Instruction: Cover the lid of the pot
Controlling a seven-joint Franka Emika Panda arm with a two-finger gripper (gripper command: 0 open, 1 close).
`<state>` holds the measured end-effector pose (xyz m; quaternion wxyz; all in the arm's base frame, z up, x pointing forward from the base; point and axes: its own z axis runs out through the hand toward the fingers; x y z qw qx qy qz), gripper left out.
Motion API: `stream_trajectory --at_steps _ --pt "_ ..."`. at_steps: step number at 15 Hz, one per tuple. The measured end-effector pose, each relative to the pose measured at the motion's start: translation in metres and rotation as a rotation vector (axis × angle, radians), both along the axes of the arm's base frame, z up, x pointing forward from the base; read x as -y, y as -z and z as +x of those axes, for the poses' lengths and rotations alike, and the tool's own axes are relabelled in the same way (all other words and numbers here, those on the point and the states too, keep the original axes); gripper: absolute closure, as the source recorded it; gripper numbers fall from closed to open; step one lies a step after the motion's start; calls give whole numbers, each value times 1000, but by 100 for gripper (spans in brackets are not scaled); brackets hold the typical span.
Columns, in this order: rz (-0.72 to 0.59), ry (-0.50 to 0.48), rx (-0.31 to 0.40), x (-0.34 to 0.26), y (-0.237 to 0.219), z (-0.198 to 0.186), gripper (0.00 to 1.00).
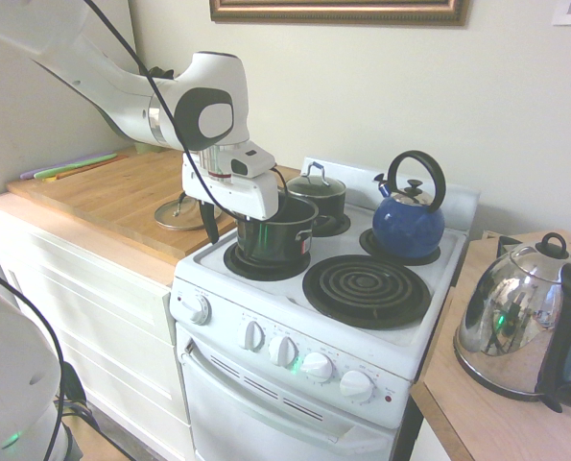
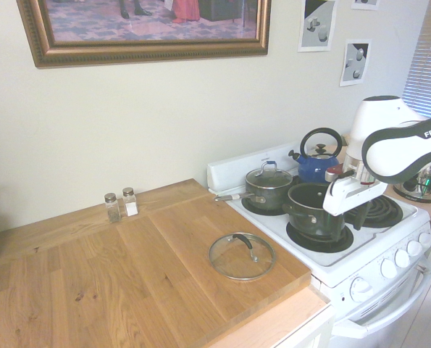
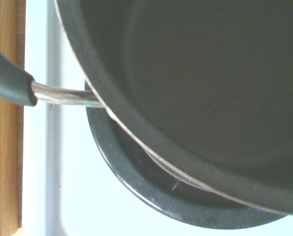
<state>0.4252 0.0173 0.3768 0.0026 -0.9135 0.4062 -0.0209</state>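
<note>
Glass makes the lid [image 2: 241,255] breakable and slippery, so the dark loop handle on top looks like the best place to grab. It lies flat on the wooden surface [image 2: 128,283], beside the stove. The pot [image 1: 275,230] sits bare on a burner. Above it, the gripper [image 2: 349,206] holds nothing, jaws wide apart.

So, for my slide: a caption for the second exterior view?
Open tool above uncovered pot on stove; lid on wooden counter.
</note>
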Motion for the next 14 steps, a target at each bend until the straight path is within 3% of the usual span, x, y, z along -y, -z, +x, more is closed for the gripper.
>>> stream_trajectory --at_steps 5,11,14 --pt "1 -40 -11 -12 -10 -1 0" --pt "14 -123 28 -103 -68 -20 0" --pt "14 -150 21 -153 -74 -17 0"
